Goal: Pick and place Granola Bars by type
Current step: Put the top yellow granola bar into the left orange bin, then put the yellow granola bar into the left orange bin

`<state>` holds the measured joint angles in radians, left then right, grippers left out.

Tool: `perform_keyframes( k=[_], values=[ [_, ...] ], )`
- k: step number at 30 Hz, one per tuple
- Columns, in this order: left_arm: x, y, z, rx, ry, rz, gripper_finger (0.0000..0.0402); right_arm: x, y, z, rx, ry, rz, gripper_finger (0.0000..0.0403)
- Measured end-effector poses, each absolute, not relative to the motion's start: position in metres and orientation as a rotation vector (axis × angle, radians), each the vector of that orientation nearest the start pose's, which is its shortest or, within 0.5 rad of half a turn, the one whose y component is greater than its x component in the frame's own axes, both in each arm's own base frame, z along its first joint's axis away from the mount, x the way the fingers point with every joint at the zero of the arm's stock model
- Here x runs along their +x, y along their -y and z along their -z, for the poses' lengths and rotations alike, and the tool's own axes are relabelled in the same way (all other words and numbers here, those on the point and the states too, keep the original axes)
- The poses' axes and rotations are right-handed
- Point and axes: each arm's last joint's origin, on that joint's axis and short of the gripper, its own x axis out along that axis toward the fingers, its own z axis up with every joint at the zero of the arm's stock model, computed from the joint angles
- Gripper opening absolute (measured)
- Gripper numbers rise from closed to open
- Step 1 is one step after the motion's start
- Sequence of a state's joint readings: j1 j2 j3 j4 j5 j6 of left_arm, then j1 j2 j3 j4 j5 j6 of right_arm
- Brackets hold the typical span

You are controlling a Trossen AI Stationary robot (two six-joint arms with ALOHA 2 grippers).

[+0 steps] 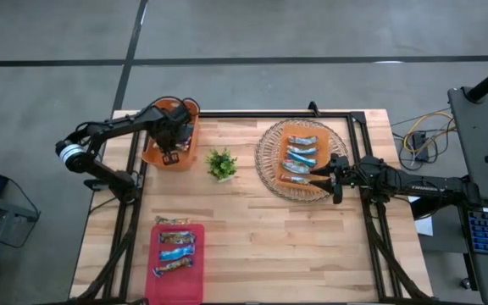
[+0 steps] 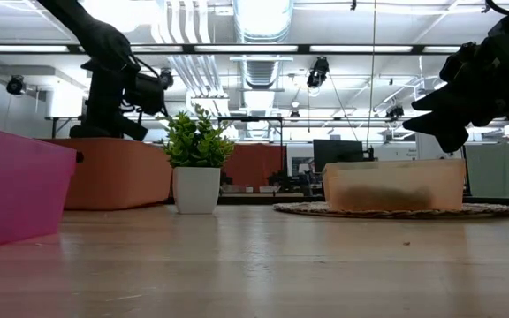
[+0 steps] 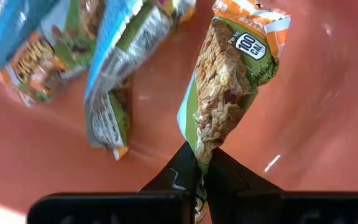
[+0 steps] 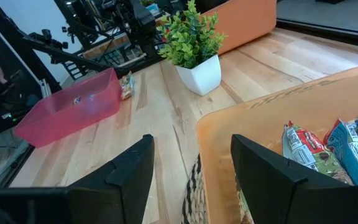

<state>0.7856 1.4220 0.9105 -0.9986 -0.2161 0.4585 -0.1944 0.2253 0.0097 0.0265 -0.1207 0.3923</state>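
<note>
Right now the left end effector (image 3: 201, 174) is pressed together on the crimped end of a granola bar (image 3: 229, 87), a clear-fronted wrapper showing tan oats, with green sides and an orange-and-white end. It hangs inside the orange bin (image 1: 155, 154) at the far left of the counter (image 1: 312, 246), the bar's body clear of the bin's walls. Just beside it in the bin lie two more bars (image 3: 114, 68) with blue, green and silver wrappers, one partly overlapping the other.

The right end effector (image 4: 191, 165) is spread, its two dark fingers (image 4: 126, 168) apart with nothing between them. It hovers at the near edge of the pale orange tray (image 4: 253, 124), one finger outside the tray wall and one over it. In the tray lie several shiny silver-blue bars (image 1: 302, 159) side by side; from the wrist view one shows a red-and-white printed wrapper and the others blue and green. The tray sits on a round woven mat (image 1: 269, 169) on the right side of the counter.

Between the orange bin and the mat stands a small green plant (image 1: 221, 163) in a white pot. At the near left is a pink bin (image 1: 176, 284) holding bars (image 1: 177, 251) in brown and bright blue wrappers; another bar (image 1: 173, 221) lies on the counter just beyond its far edge.
</note>
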Motion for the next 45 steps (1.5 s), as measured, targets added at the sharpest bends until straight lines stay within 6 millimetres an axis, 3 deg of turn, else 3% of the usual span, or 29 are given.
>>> perform_keyframes(
  k=[10, 18, 25, 30, 37, 45],
  values=[
    [0.161, -0.172, -0.196, 0.003, -1.600, -0.470, 0.0010, 0.108, 0.018, -0.151, 0.421, -0.170, 0.109, 0.0203],
    [0.160, -0.173, -0.201, 0.015, -1.615, -0.492, 0.0075, 0.108, 0.018, -0.151, 0.421, -0.170, 0.109, 0.0203],
    [0.160, -0.176, -0.226, 0.079, -1.564, -0.587, 0.0161, 0.108, 0.018, -0.151, 0.421, -0.169, 0.109, 0.0203],
    [0.155, -0.169, -0.253, 0.028, -1.498, -0.609, 0.0212, 0.108, 0.018, -0.151, 0.421, -0.170, 0.109, 0.0203],
    [0.146, -0.139, -0.301, 0.005, -1.415, -0.628, 0.0255, 0.108, 0.018, -0.151, 0.421, -0.170, 0.109, 0.0203],
    [0.140, -0.100, -0.331, -0.054, -1.378, -0.450, 0.0266, 0.108, 0.018, -0.151, 0.421, -0.170, 0.109, 0.0203]
  ],
)
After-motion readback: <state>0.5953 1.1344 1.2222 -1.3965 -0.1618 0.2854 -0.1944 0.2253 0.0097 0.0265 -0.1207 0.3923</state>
